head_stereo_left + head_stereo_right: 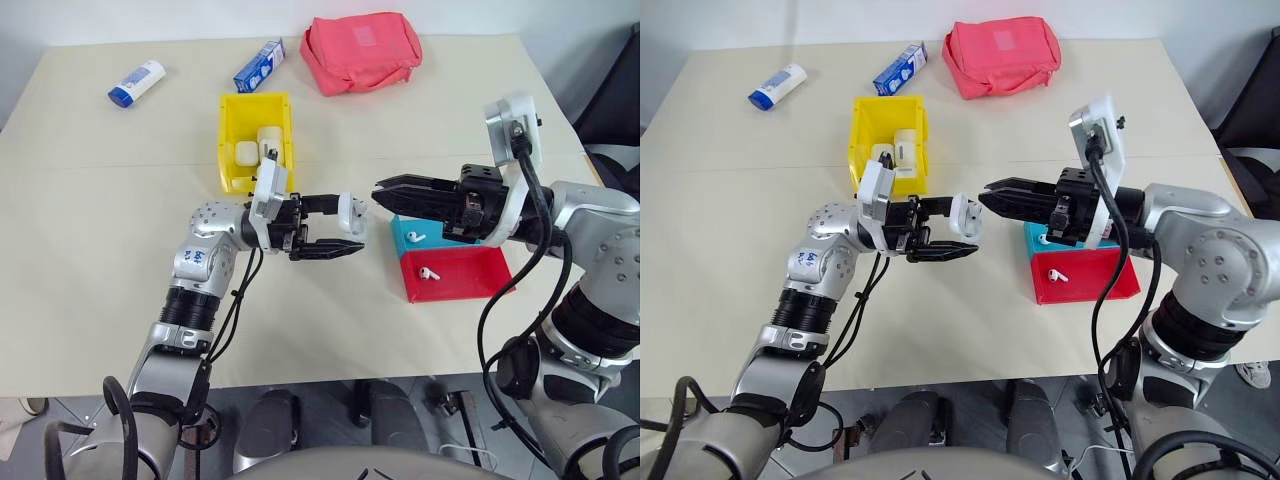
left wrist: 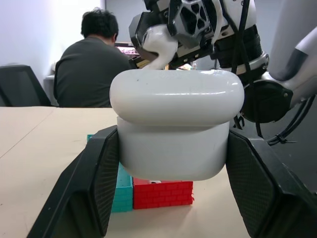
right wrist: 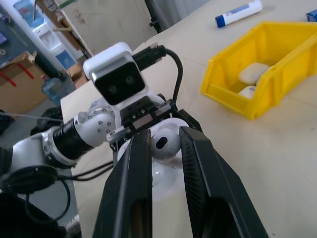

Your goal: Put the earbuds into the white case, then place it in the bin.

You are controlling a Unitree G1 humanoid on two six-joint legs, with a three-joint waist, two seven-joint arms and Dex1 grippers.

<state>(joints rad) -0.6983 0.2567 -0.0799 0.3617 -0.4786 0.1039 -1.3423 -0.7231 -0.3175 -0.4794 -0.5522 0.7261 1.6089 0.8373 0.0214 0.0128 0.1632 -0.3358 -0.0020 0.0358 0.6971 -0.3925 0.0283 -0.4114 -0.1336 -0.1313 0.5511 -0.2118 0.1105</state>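
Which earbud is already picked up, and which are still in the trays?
The earbud pinched in the right end effector, beside the white case. The other two lie in trays: one in the blue tray, one in the red tray.

Table (image 1: 120, 200): pale beige top.
Tube (image 1: 136, 82): white with blue cap, lying at the far left.
Carton (image 1: 259, 65): blue and white, lying flat, beside the pouch.
Pouch (image 1: 361, 51): red fabric, far edge.
Trays (image 1: 470, 275): red and teal, touching.
Person (image 2: 91, 64): seated, back turned.
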